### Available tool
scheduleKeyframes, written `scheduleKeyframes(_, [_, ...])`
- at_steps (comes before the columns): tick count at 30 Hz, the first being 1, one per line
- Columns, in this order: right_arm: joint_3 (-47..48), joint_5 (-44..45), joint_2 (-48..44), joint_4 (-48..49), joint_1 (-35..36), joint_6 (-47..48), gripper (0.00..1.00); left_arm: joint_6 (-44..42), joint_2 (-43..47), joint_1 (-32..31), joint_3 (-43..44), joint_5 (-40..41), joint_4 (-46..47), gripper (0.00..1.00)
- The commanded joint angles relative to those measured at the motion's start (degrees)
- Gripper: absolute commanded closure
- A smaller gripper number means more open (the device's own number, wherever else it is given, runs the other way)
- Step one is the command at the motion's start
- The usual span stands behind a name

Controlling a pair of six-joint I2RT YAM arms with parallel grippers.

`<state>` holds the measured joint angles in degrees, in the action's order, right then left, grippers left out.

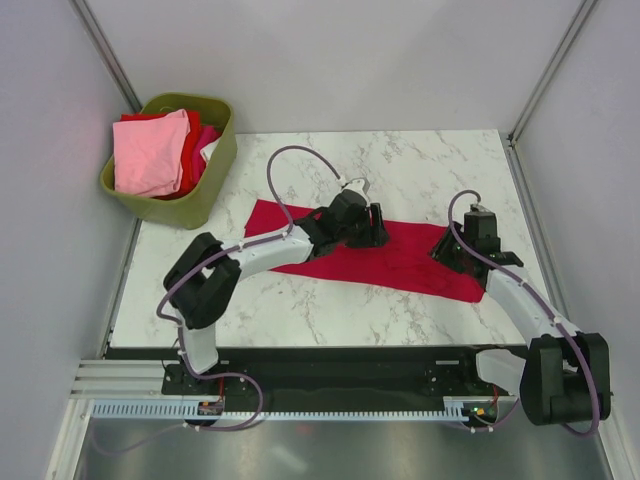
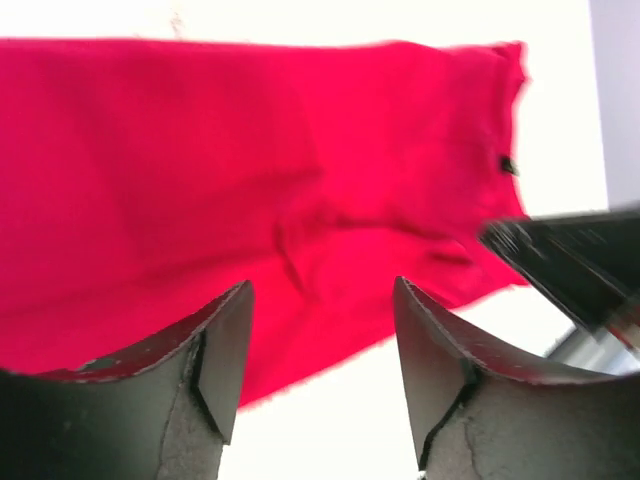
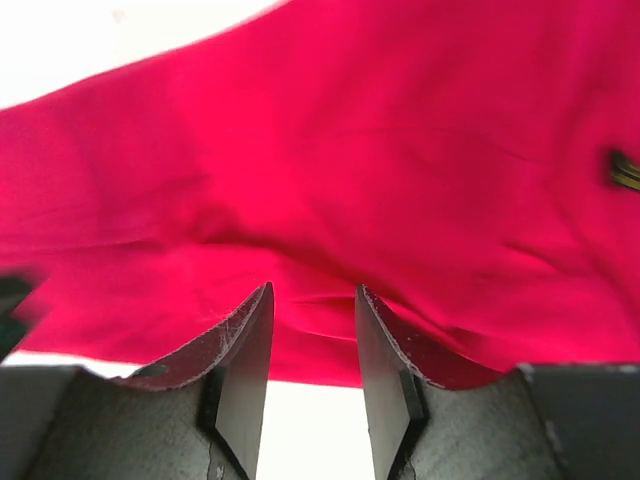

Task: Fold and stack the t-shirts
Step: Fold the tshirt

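Two arms: both reach over one crimson t-shirt [image 1: 405, 258] near the middle of the top view.
Shirt on table: the crimson t-shirt lies spread in a long strip on the marble table [image 1: 420, 165]. It runs from the centre toward the right and slants a little downward. Some soft wrinkles show in the cloth.
Label: a small dark neck label [image 2: 508, 165] sits near the right edge of the cloth in the left wrist view.
Left arm: the left gripper [image 1: 376, 226] hangs over the upper edge of the shirt, near its middle. In its wrist view the two fingers are spread wide, with only cloth and white table in the gap. Nothing is pinched.
Right arm: the right gripper [image 1: 448, 252] is over the right end of the shirt. Its fingers are apart with a narrower gap and nothing is between them. I cannot tell if the tips touch the cloth.
Container: an olive-green basket [image 1: 190, 208] stands at the upper left of the top view, on the table's far left corner.
Contents: a light pink t-shirt [image 1: 148, 152] lies on top and fills most of the opening. A red t-shirt [image 1: 191, 150] shows just beside it on the right. A little magenta cloth [image 1: 207, 135] peeks out by the right wall.
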<state>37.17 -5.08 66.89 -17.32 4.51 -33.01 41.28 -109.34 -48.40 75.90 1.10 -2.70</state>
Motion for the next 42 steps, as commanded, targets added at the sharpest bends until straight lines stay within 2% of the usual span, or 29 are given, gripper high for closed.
scheduleKeyframes(1, [-2.97,5.87,-4.57,-0.26,-2.66,-3.27,0.53,1.59,6.07,-1.34,-3.47,2.86,1.82,0.34])
scheduleKeyframes(4, [-5.52,6.14,-7.04,0.18,-4.16,-4.6,0.51,5.56,4.49,-2.65,-3.13,-0.75,0.5,0.33])
scheduleKeyframes(12, [-5.61,1.39,-6.86,2.12,-4.25,-1.97,0.55,9.08,-3.95,-5.21,2.67,-0.49,-3.28,0.38])
scheduleKeyframes(17, [-6.58,2.27,-8.71,2.91,-4.34,-1.97,0.55,9.78,-5.53,-5.3,3.03,-0.75,-3.1,0.48])
scheduleKeyframes(28, [-6.85,0.69,-8.53,5.02,-6.01,-1.53,0.56,11.81,-9.22,-5.56,5.93,-0.84,-2.57,0.48])
scheduleKeyframes(30, [-6.93,0.78,-8.62,5.1,-6.01,-1.61,0.56,11.72,-10.1,-5.74,7.07,-0.84,-2.75,0.54])
scheduleKeyframes(34, [-7.02,0.6,-8.97,5.19,-6.1,-1.53,0.57,12.16,-10.9,-6.0,7.68,-2.33,-2.66,0.71])
scheduleKeyframes(37, [-7.2,0.6,-9.59,5.1,-6.27,-1.53,0.56,11.99,-10.98,-6.0,7.77,-2.86,-2.57,0.87])
scheduleKeyframes(38, [-7.2,0.6,-9.76,5.19,-6.27,-1.44,0.56,11.72,-10.9,-6.0,7.77,-3.04,-2.66,0.97])
scheduleKeyframes(42, [-7.28,0.51,-9.68,5.28,-6.36,-0.91,0.56,10.93,-8.88,-6.0,6.46,-3.48,-2.66,0.98])
